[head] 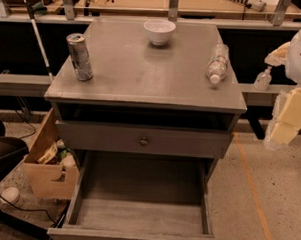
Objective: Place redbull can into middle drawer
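The redbull can (79, 57), slim and silver-grey with dark markings, stands upright on the left side of the grey cabinet top (142, 76). The middle drawer (139, 216) is pulled out wide below, with a bare plank floor and nothing in it. My gripper (287, 115), cream and white, hangs at the right edge of the view, beside the cabinet's right side and far from the can. It holds nothing that I can see.
A white bowl (159, 31) sits at the back middle of the top. A clear water bottle (217, 64) lies at the right. A drawer front with a round knob (143, 140) sits above the open drawer. A cardboard box (48, 167) stands on the floor at left.
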`<state>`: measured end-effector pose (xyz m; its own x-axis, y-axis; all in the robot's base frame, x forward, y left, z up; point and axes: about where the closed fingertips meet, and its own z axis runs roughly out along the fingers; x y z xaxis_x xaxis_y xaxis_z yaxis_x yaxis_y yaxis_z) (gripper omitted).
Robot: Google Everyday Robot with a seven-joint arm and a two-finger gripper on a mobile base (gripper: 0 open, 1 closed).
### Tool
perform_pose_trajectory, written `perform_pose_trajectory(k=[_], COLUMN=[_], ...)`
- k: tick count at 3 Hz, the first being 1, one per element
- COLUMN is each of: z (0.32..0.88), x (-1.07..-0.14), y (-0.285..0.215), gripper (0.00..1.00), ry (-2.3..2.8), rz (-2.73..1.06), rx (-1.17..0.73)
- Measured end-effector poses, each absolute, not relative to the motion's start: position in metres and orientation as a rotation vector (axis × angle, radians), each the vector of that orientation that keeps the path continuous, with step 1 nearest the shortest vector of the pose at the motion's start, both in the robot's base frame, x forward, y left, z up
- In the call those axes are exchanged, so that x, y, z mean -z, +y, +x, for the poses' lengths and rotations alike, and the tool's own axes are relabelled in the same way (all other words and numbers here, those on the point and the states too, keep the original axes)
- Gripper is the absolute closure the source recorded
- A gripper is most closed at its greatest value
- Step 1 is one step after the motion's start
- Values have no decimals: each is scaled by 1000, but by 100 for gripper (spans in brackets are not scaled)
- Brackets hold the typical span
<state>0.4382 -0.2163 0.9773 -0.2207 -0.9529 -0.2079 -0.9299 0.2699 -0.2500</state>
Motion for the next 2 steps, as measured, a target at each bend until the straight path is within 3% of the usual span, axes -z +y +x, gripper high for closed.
perform_pose_trajectory(k=[2], z=[453], x=[-983], y=[-200], gripper=[0], ry=[2167], rz=[-1663], rx=[45])
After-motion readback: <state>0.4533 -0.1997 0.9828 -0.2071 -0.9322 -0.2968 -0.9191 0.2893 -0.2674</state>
